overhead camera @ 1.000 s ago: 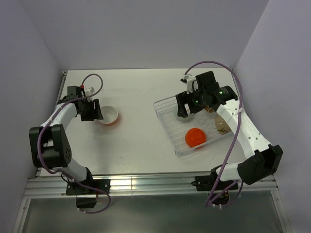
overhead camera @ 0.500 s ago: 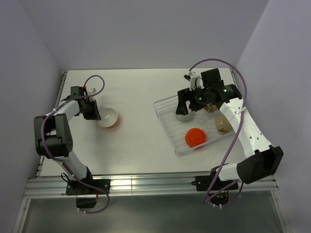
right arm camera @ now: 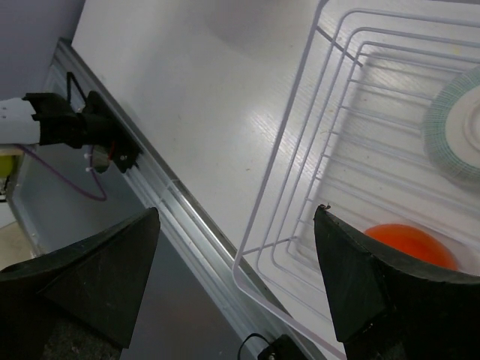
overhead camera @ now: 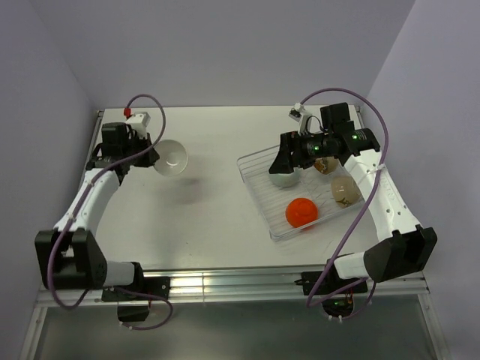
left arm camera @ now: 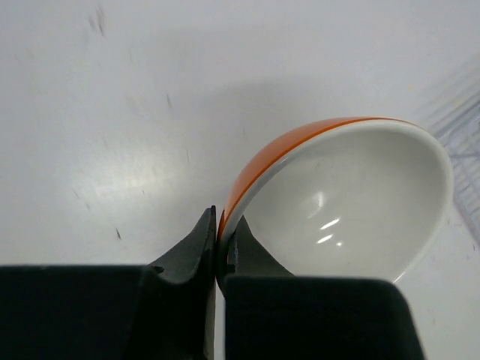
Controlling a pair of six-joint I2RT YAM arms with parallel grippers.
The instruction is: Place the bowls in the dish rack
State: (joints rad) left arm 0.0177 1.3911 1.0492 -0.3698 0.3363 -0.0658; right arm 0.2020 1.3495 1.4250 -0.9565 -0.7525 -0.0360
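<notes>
left tool [left arm camera: 217, 251] clamps the orange-and-white bowl [left arm camera: 352, 191] by its rim, clear of the table [left arm camera: 112, 112], ready to carry; right tool [right arm camera: 236, 217], jaws apart and empty, hovers over the dish rack [overhead camera: 256, 196].

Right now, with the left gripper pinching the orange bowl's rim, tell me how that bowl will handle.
The bowl looks rigid and probably won't flex. Its glossy glaze, with the left gripper on only a sliver of rim, suggests it could slip or pivot. Hanging tilted, it may swing if moved fast.
</notes>
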